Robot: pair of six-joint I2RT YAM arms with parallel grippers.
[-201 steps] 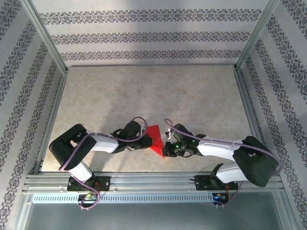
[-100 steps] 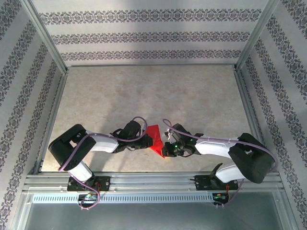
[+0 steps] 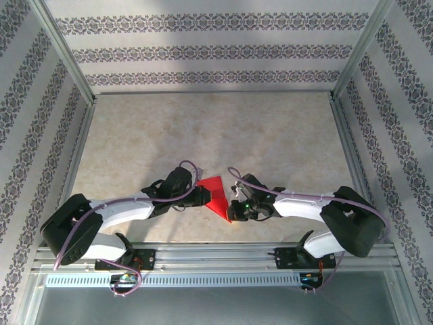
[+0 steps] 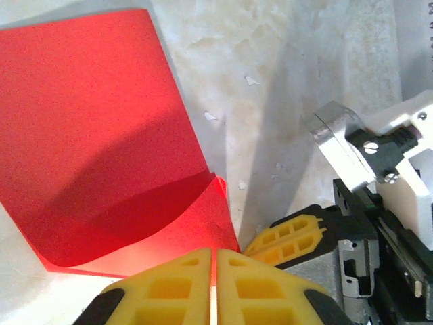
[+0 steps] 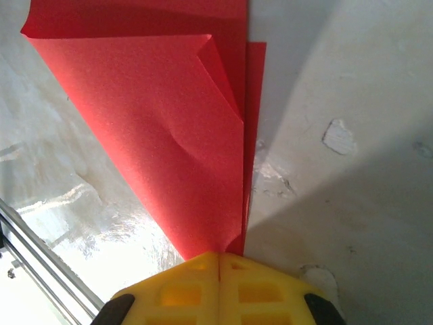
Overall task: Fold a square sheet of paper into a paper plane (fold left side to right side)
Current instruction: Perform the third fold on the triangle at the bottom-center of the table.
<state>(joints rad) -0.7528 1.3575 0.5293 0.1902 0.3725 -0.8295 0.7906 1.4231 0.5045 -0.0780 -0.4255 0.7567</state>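
Observation:
The red square sheet of paper (image 3: 216,197) lies folded into a pointed wedge near the table's front, between both grippers. My left gripper (image 3: 203,196) is slightly open above its left edge. In the left wrist view the yellow pads (image 4: 169,284) sit by a raised flap of the sheet (image 4: 95,135), which curls over a lower layer. My right gripper (image 3: 233,208) is shut on the wedge's narrow near tip. In the right wrist view the layered sheet (image 5: 169,122) tapers down into the closed gripper (image 5: 220,263). The right gripper's yellow fingers (image 4: 298,233) pinch the paper's corner.
The marbled tabletop (image 3: 203,128) stretches behind the paper. Aluminium rails (image 3: 216,256) run along the front and sides, with patterned walls beyond. The right arm's wrist body (image 4: 379,169) stands close beside my left gripper.
The left arm's elbow has swung out to the left and lower, its forearm now lying flatter. The paper and the right arm have barely shifted.

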